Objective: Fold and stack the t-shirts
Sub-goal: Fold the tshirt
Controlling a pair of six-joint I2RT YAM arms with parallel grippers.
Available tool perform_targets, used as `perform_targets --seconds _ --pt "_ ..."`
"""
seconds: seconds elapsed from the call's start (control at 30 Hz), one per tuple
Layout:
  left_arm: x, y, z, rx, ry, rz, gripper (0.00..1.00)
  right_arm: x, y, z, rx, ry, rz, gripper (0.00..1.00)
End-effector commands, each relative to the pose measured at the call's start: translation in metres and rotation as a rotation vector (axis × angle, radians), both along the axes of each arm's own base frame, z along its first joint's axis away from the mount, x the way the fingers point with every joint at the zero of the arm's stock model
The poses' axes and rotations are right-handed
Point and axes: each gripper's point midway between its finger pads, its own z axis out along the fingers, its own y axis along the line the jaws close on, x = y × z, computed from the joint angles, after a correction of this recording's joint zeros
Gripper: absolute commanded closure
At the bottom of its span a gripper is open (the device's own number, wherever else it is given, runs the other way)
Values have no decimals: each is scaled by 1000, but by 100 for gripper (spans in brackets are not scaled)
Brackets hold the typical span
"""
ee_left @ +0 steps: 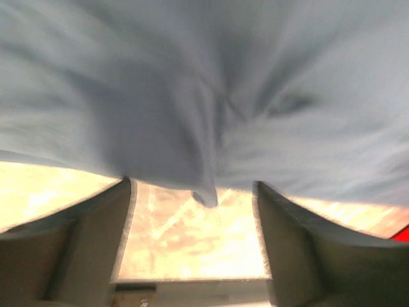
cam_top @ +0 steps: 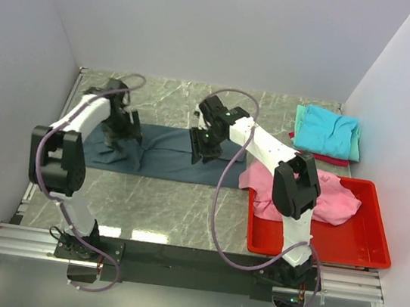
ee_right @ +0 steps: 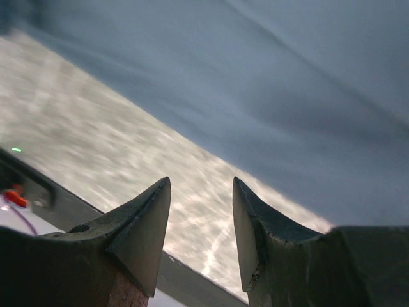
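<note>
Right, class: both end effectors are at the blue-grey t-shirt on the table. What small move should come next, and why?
Probably move the left end effector left to the blue-grey t-shirt's left end and lower it before closing. Its fingers are apart, with a bunched fold just beyond their tips, nothing gripped. The right end effector is open too, beside the cloth's edge.

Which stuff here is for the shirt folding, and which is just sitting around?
For the job:
dark blue-grey cloth t-shirt, laid out
crumpled pink cloth t-shirt
folded turquoise cloth t-shirt topping the far-right stack

Just lying about:
red plastic bin holding the pink one
grey marble-patterned table
</note>
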Motion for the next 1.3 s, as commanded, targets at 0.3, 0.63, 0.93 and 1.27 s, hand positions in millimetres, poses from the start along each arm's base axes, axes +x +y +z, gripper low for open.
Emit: perform_targets --seconds 0.3,0.63,0.93,1.27 --pt "73 169 44 170 -321 487 1 11 117 51 361 -50 130 49" --pt "136 201 33 155 -402 474 1 -3 177 31 516 22 180 49" --pt "141 207 6 96 -375 481 7 -5 192 -5 497 31 185 48" --pt "147 196 -14 23 -359 465 17 -5 204 -29 510 49 166 48"
